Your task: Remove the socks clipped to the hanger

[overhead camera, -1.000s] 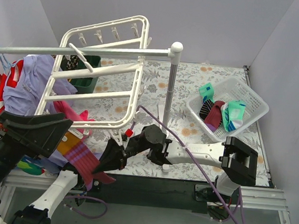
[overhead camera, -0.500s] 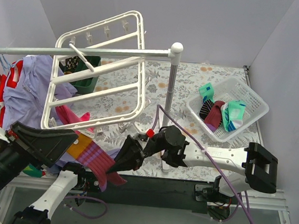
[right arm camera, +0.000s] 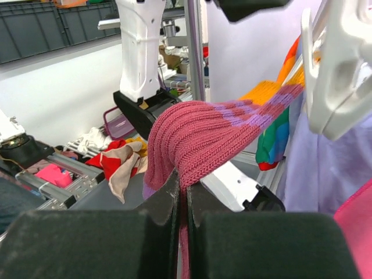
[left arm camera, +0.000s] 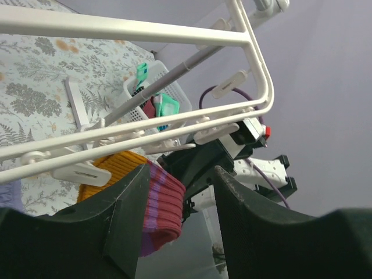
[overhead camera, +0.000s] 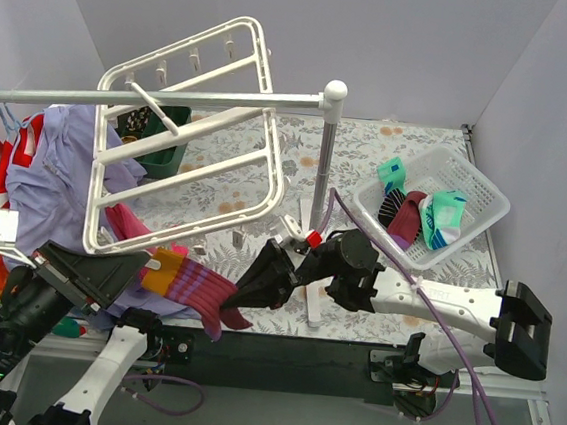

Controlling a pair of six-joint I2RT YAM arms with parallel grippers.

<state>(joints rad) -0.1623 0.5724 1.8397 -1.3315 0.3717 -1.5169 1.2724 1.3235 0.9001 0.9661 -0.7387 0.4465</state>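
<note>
**Sock toe pinched, cuff at the clip**

Right hand [right arm camera: 181,200] is clamped shut on the toe of the striped sock [overhead camera: 196,287], the maroon knit bunched over its closed fingers. From that grip the sock stretches, maroon through purple bands to an orange cuff, up to a clip [left arm camera: 81,172] on the near bar of the hanger [left arm camera: 116,27]. The hanger hangs tilted from the grey rail [overhead camera: 174,99], above the tabletop [overhead camera: 214,201].

Left hand [left arm camera: 180,174] sits just under that near bar with its fingers spread and nothing gripped between them.

To do this well, I would pull steadily along the sock's length, down and away from the clip. That way the cuff should slide out of the clip. A sideways tug would probably only swing the frame. Bracing the bar beside the clip with the free hand looks sensible.

Counted:
- One hanger, two hands and one white basket [overhead camera: 485,207] at the right.
- On the hanger, the striped sock and a magenta sock [overhead camera: 125,223] beside it. A dark item at the far side I cannot make out.
- In the basket, about four socks [overhead camera: 407,216], overlapping.
</note>
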